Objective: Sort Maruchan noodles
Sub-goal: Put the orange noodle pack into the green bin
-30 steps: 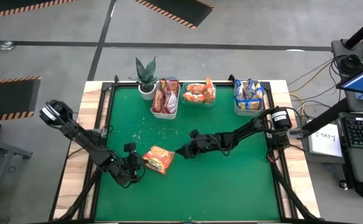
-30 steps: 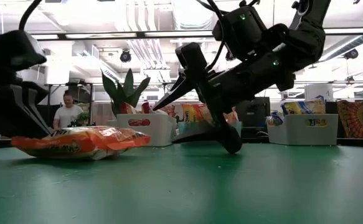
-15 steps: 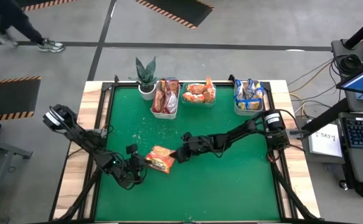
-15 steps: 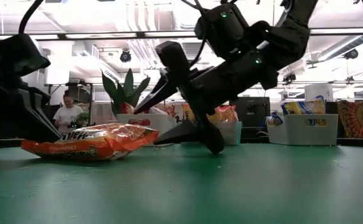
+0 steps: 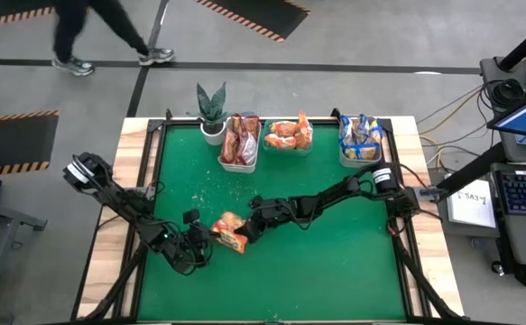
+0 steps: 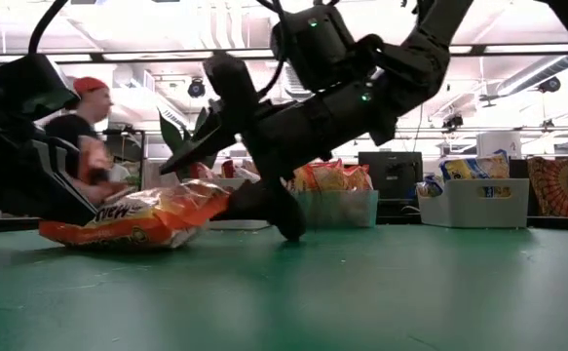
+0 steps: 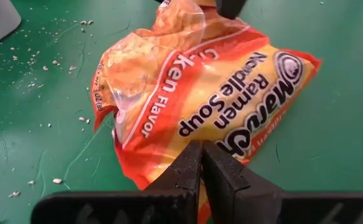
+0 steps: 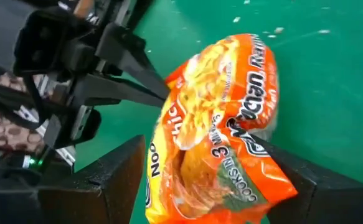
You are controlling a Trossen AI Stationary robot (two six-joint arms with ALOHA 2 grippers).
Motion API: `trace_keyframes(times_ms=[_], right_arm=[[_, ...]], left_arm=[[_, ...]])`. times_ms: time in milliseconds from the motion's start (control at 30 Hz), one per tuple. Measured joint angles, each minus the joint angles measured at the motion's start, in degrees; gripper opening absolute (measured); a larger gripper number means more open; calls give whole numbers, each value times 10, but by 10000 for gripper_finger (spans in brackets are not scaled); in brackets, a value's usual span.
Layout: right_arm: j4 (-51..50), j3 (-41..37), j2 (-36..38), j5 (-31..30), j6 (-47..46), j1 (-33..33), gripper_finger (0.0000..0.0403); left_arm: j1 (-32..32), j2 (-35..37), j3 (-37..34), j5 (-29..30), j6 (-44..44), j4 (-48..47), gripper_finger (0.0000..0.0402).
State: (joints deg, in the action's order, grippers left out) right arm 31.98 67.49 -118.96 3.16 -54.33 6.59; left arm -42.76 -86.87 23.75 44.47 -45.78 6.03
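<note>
One orange-yellow Maruchan packet (image 5: pixel 229 231) lies left of the middle of the green table, its left end (image 6: pixel 79 232) on the table and its right end (image 6: pixel 201 195) raised. My left gripper (image 5: pixel 205 237) is shut at the packet's left edge. My right gripper (image 5: pixel 244 229) is open, with one finger above and one below the packet's right end. The other packets sit in three bins along the far edge: red-brown (image 5: pixel 241 137), orange (image 5: pixel 288 134) and blue-marked (image 5: pixel 360 135). My left gripper pinches the packet's crimped left edge (image 7: pixel 197 138) between its two fingertips, slanting down from the table's left; that end stays low on the table. My right gripper is open around the packet's right end (image 8: pixel 231 186), slanting down from the table's right. Its lower finger (image 6: pixel 276 210) stands on the table at the raised end; whether it touches the packet, I cannot tell.
A potted plant (image 5: pixel 212 110) stands left of the bins at the far edge. Crumbs (image 5: pixel 210 186) dot the table's left half. The near half of the table (image 5: pixel 317 280) holds nothing. A person (image 5: pixel 100 32) walks on the floor beyond the far edge.
My right gripper has moved toward the table's left, staying open, until its fingers came around the packet's right end. That end has risen and the packet has bunched up shorter, while its left end stayed at my left gripper. A person has walked past behind the table.
</note>
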Motion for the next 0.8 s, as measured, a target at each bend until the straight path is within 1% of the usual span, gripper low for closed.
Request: trace_keyframes(times_ms=[100,167,300,467,533,633,800], right_arm=[[-13,23,-12,15,16,-2,243],[-43,34,-12,19,25,-5,221],[-80,47,-11,24,38,-10,162],[-95,52,-6,32,73,-15,85],[-95,53,-5,40,77,-15,61],[-97,53,-2,48,81,-14,44],[-138,49,19,48,108,-14,39]], left_arm=[[0,0,0,3,0,6,0],[0,-1,0,3,0,9,0],[0,0,0,5,-2,12,0],[0,1,0,6,0,15,0],[0,6,0,6,3,14,0],[0,21,0,5,19,15,0],[-1,73,0,6,73,7,0]])
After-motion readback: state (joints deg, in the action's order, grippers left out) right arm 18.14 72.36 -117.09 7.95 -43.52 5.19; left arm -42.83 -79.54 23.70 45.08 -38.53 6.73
